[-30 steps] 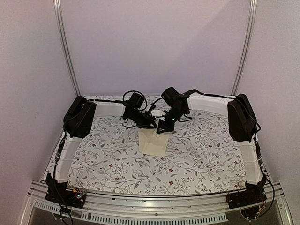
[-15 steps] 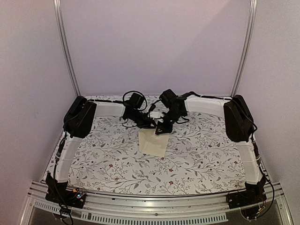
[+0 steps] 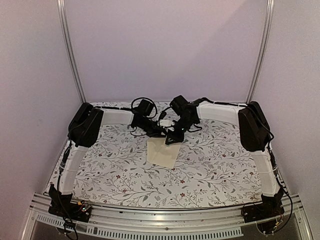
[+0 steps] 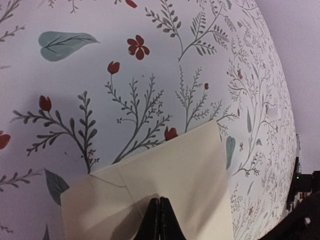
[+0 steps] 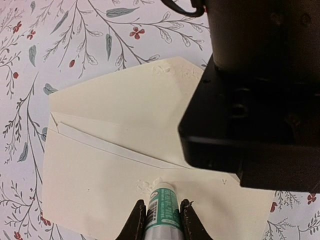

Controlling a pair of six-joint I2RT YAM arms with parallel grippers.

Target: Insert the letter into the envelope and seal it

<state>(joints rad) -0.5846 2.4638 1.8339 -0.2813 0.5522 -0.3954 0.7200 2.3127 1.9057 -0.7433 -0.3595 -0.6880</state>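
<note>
Cream-beige plain paper envelope (image 3: 162, 152) lies mid-table on white floral-print cloth (image 3: 215, 170), flap laid open. At its far edge, right gripper (image 5: 163, 222) grasps green-and-white glue tube (image 5: 161, 204), tip on envelope. Left gripper (image 4: 159, 222) clenched, over the paper.

Cream envelope (image 3: 162, 152), flap open, flat on the surface (image 3: 215, 165)
You have it lying near the middle of the floral surface, slightly skewed. Its pointed flap (image 5: 125, 95) is folded back, flat beyond the plain unprinted body. Rough whitish smears show at the flap's tip and on the body.
</note>
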